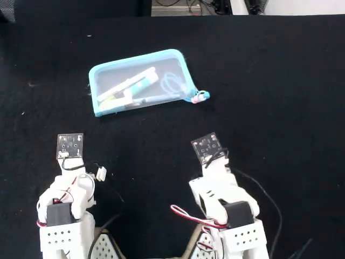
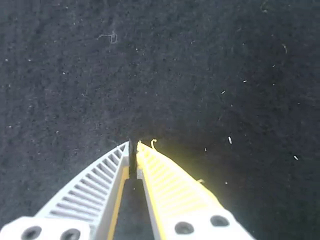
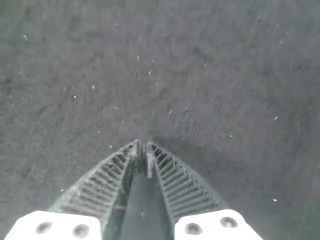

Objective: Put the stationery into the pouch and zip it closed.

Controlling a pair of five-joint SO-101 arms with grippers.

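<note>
The left gripper (image 2: pixel 134 147) was fully closed, its white finger and its yellow finger meeting at the tips with nothing between them, poised over the black cloth of the counter (image 2: pixel 200 60). The right gripper (image 3: pixel 142 149) was closed in the same way, its two dark ribbed fingers pressed tip to tip and holding nothing, above the same dark cloth. In the high view, one arm (image 1: pixel 67 199) sat folded at the lower left of the frame and another arm (image 1: pixel 223 197) at the lower right, well apart from each other; the first was the left arm and the other the right. The pouch (image 1: pixel 141 81), clear-sided with light blue trim, lay flat on the counter in the upper part of the frame, left of centre, slightly tilted with its right end higher, and well apart from both arms. The stationery (image 1: pixel 132 89) lay inside it: a white and green marker (image 1: pixel 129 83) set lengthwise, a slimmer pen (image 1: pixel 148 100) along the lower edge, and a thin blue loop (image 1: pixel 171 82) toward the right end. The zipper pull (image 1: pixel 200 97), pinkish and white, stuck out at the pouch's lower right corner, resting on the cloth. Whether the zip was shut along its whole length could not be made out.
</note>
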